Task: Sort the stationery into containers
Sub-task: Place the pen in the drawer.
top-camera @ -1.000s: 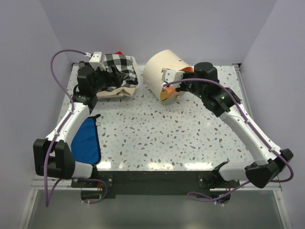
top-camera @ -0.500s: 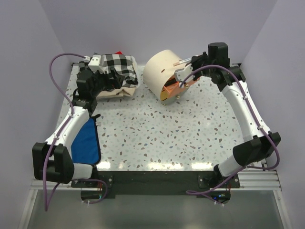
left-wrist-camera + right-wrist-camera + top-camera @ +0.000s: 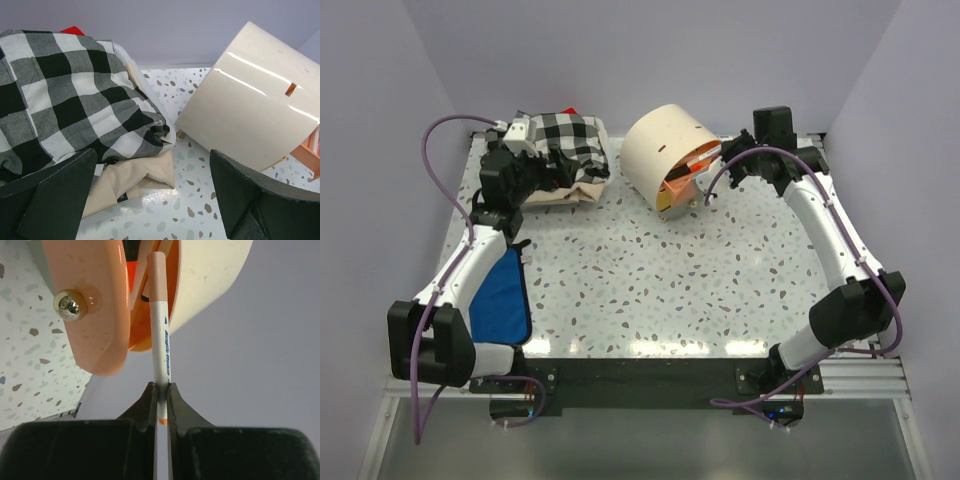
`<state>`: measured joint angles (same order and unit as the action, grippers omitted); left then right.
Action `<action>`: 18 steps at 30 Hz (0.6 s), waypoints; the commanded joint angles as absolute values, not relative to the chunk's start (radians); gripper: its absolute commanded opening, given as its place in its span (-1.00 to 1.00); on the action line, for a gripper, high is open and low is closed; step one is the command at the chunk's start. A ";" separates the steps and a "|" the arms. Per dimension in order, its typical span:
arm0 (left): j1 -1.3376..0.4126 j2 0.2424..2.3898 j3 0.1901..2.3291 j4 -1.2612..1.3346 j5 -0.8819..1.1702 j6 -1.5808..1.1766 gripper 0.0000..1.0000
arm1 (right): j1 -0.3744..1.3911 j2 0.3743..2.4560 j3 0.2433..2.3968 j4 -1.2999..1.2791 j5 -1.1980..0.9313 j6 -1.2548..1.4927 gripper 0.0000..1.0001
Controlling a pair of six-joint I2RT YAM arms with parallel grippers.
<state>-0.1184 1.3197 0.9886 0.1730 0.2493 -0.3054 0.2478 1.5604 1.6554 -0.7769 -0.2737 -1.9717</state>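
My right gripper (image 3: 161,390) is shut on a thin white pen (image 3: 161,340) with a pink cap. The pen's capped end reaches into the gap of an open orange drawer (image 3: 92,300) with a gold knob (image 3: 68,305). The drawer belongs to the cream drum-shaped cabinet (image 3: 665,150). Something orange and something dark (image 3: 131,260) show inside the drawer. In the top view the right gripper (image 3: 725,158) sits just right of the cabinet, with the pen (image 3: 695,163) slanting down into the drawer (image 3: 678,190). My left gripper (image 3: 150,192) is open and empty, high over the table between the cloth pile and the cabinet (image 3: 250,110).
A black-and-white checked cloth (image 3: 570,140) lies on a beige cloth (image 3: 130,180) at the back left, with a bit of red (image 3: 72,31) behind it. A blue cloth (image 3: 505,295) lies by the left arm. Speckled tabletop (image 3: 660,280) fills the middle.
The right arm has swung out to the right and its wrist has drawn back from the cabinet. It still holds the pen, which now angles into the drawer. The left arm has hardly moved.
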 commanded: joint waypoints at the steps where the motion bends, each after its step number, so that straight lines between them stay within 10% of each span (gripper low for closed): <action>1: -0.101 1.296 0.986 0.230 0.238 -0.328 1.00 | 0.245 1.539 1.583 -0.654 -0.278 -2.197 -1.00; 7: -0.094 1.299 0.994 0.222 0.241 -0.330 1.00 | 0.244 1.505 1.482 -0.433 -0.290 -2.082 0.20; 18: -0.095 1.347 1.026 0.222 0.265 -0.357 1.00 | 0.247 1.365 1.489 -0.422 -0.204 -1.696 0.24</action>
